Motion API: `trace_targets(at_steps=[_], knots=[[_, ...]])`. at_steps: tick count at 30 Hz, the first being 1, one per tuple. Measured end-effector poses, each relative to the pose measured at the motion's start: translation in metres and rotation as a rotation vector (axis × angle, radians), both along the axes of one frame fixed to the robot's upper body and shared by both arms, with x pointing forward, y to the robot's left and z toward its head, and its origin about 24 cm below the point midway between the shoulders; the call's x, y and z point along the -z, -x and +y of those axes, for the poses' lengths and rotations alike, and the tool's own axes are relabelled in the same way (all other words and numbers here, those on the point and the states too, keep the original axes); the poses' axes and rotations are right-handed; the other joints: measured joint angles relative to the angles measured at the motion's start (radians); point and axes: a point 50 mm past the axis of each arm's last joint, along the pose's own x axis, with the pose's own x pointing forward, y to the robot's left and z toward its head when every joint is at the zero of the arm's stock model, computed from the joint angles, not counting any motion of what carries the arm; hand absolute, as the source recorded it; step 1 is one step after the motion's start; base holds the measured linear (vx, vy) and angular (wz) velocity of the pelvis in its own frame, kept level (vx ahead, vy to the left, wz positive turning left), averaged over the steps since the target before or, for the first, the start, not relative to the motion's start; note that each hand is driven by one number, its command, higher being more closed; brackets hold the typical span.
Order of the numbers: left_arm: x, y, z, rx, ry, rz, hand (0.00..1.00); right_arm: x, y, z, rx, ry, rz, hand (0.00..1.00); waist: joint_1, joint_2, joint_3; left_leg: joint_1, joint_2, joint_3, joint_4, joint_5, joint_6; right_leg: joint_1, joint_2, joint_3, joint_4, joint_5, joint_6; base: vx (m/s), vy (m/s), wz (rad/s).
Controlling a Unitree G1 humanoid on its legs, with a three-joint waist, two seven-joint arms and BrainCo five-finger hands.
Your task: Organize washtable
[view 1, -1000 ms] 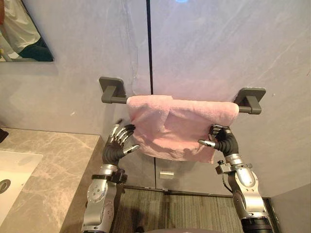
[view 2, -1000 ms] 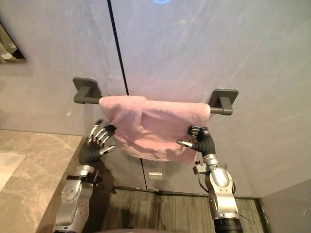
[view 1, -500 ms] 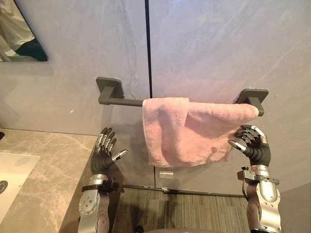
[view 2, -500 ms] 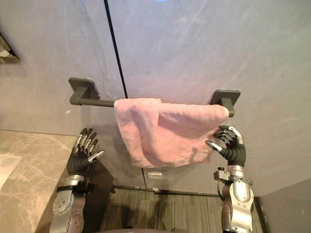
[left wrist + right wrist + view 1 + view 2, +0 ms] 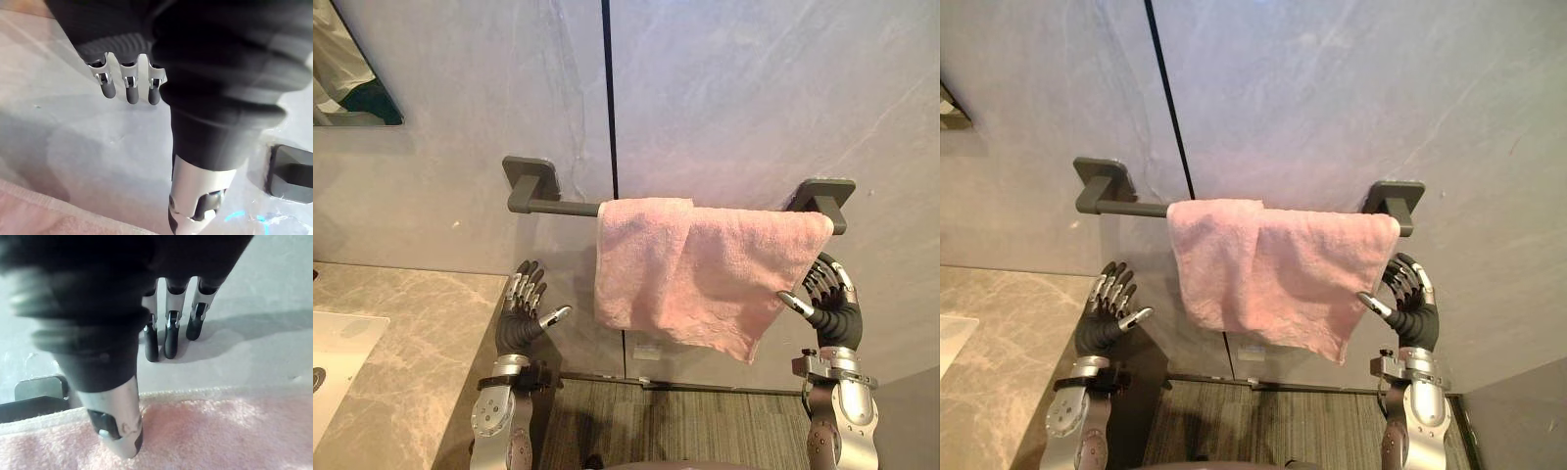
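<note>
A pink towel [image 5: 705, 269] hangs folded over a dark grey wall rail [image 5: 558, 207], bunched toward the rail's right end, its lower corner drooping to the right. My left hand [image 5: 521, 318] is held up below the rail's left bracket [image 5: 530, 178], fingers straight, apart from the towel. My right hand [image 5: 829, 304] is raised just right of the towel's edge below the right bracket [image 5: 822, 193], fingers relaxed and holding nothing. In the right wrist view the towel [image 5: 220, 431] lies past the thumb [image 5: 115, 418], not gripped. The left wrist view has the towel's edge [image 5: 44, 218] and a bracket [image 5: 288, 176].
A marble washtable counter [image 5: 401, 352] with a white sink [image 5: 337, 357] lies at lower left. A mirror corner [image 5: 352, 69] is at upper left on the grey tiled wall [image 5: 724, 98]. Wood-look floor [image 5: 675, 426] shows below the towel.
Both hands let go of the towel and drew apart; the towel slid right along the rail and now hangs free, its lower right corner dropped. The camera shifted slightly.
</note>
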Motion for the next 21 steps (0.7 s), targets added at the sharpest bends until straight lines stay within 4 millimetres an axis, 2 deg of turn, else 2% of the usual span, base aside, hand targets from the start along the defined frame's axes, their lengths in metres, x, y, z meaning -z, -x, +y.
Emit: trace_targets(at_steps=[8,12,16,21], knots=[[0.020,0.021,0.003,-0.032,-0.037,0.120,0.00,0.024,0.032,-0.002,0.034,0.070,0.174,0.00,0.003,0.011,-0.001,0.016,0.006,0.043,0.000,-0.017,0.003,-0.002,-0.004,0.024,0.020,-0.007,0.006,-0.02,-0.003,-0.11],[0.033,0.028,0.002,-0.033,-0.044,0.186,0.00,0.037,0.047,-0.003,0.041,0.101,0.275,0.00,0.003,0.015,-0.011,0.026,0.006,0.054,-0.001,-0.027,0.000,-0.006,-0.014,0.023,0.048,-0.030,0.007,0.00,-0.001,-0.02],[0.043,0.035,0.002,-0.027,-0.072,0.240,0.00,0.054,0.052,-0.002,0.027,0.092,0.356,0.00,0.006,0.015,-0.020,0.030,0.008,0.060,0.000,-0.033,-0.002,-0.005,-0.013,0.024,0.054,-0.039,0.009,0.03,-0.014,-0.03],[0.063,0.042,0.000,-0.019,-0.096,0.344,0.00,0.080,0.054,0.013,-0.063,0.082,0.476,0.00,0.021,0.013,-0.023,0.024,0.011,0.072,0.026,-0.057,-0.006,-0.006,-0.015,0.028,0.056,-0.046,0.009,0.04,-0.014,-0.05]])
